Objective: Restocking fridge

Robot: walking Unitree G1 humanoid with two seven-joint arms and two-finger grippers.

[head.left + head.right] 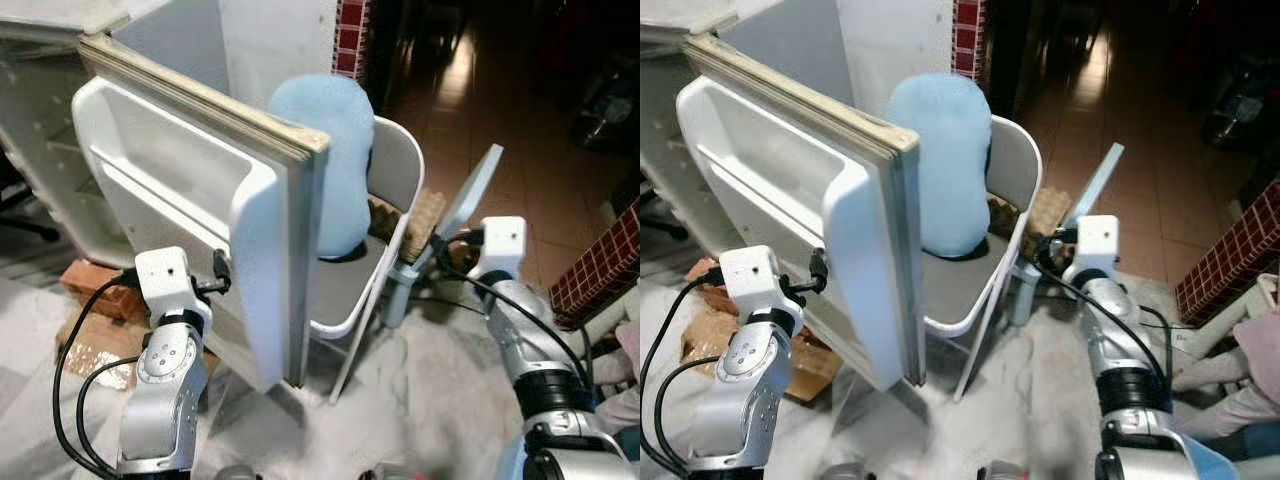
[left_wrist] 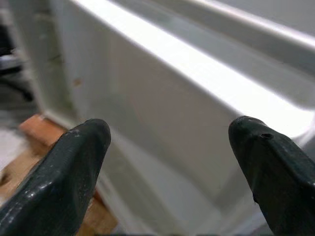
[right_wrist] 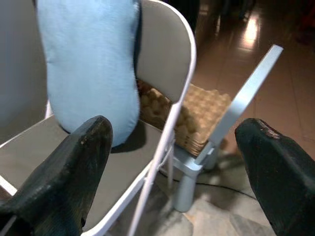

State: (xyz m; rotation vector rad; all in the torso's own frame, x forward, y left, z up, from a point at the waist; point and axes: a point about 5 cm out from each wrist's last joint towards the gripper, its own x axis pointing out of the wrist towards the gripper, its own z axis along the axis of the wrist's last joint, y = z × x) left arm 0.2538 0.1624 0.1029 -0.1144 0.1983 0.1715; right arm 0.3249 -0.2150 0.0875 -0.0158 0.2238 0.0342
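Tiled floor [image 1: 480, 80] runs back into a dark room; nearer the robot the ground is pale and mottled. A fridge door [image 1: 200, 210] stands open, its white inner shelf empty, its edge facing the camera. Bricks [image 1: 85, 280] lie under the fridge body. Just beside the door stands a grey chair [image 3: 167, 64] with a light blue cushion [image 3: 93, 64] upright against its back. Egg trays [image 3: 202, 115] sit stacked behind the chair. Left gripper [image 2: 170, 162] hangs close to the door's inner liner, fingers spread wide, holding nothing. Right gripper [image 3: 172, 167] faces the chair, fingers wide apart, empty.
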